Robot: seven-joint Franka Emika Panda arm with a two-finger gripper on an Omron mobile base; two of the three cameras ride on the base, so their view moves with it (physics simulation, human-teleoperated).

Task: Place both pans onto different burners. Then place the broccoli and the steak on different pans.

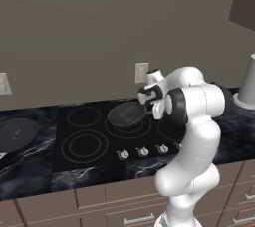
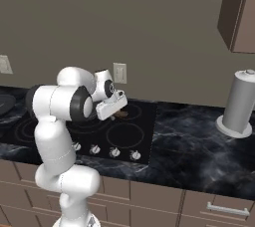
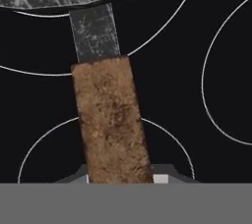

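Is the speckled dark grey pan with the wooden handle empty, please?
Empty: the speckled dark grey pan shows only a bare inside above the black glass cooktop.

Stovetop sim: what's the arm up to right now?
The gripper is shut on the brown wooden handle of the speckled pan and holds it over the rings in the middle of the glass cooktop. Whether the pan touches the glass, I cannot tell. The black pan still lies on the counter left of the cooktop, not yet on a burner.
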